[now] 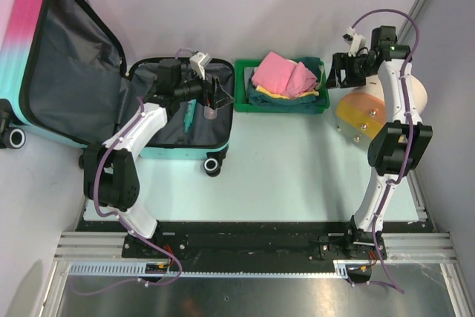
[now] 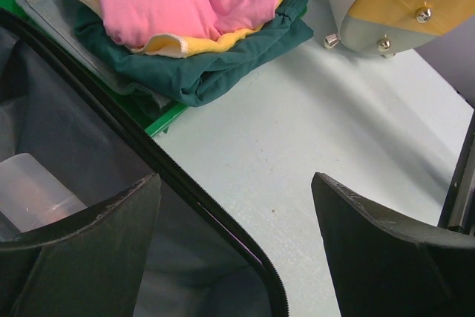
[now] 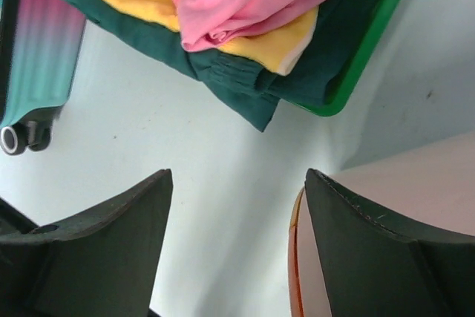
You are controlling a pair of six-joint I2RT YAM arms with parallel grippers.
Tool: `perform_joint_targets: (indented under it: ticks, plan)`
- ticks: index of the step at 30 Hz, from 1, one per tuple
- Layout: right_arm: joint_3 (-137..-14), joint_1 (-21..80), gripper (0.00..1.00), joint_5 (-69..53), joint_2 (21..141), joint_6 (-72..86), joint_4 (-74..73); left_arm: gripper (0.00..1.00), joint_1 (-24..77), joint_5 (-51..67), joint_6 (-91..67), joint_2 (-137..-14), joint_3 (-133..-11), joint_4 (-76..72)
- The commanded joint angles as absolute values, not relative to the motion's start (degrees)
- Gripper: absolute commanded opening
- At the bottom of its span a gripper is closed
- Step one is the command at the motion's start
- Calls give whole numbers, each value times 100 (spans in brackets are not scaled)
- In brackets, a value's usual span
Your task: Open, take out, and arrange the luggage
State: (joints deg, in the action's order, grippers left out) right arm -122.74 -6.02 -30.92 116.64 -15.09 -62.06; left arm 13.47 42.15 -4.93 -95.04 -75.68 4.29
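The luggage [image 1: 67, 64] lies wide open at far left, lid tipped back. Just beside it, the green tray [image 1: 282, 108] carries folded clothes [image 1: 286, 76]. Left gripper [image 1: 211, 99] hovers over the open shell, jaws apart and empty. Right gripper [image 1: 343, 72] hangs by the tray's right end, spread too.

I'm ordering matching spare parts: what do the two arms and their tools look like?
The left arm and right arm have white shells between black joint housings, and a purple cable trails along each. The left tool and right tool each end in two broad matte-black fingers with lightly scuffed edges.
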Motion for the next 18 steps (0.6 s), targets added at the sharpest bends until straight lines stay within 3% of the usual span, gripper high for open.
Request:
perform_joint_targets:
  ticks: [1, 6, 11, 18]
  plan:
    - [-12688, -773, 78, -3744, 11242, -1345, -6303, 87, 1327, 4298, -334, -9237, -7524, 343]
    - [-13526, -1291, 80, -3262, 11285, -941, -5776, 87, 1327, 4307, -316, -9193, -7497, 343]
    - [-13298, -1941, 87, -2084, 11171, -1160, -5283, 87, 1327, 4333, -308, -9237, -7497, 343]
    - [-13052, -2373, 89, -1723, 11469, -1354, -4887, 87, 1327, 4368, -316, -9299, -7567, 343]
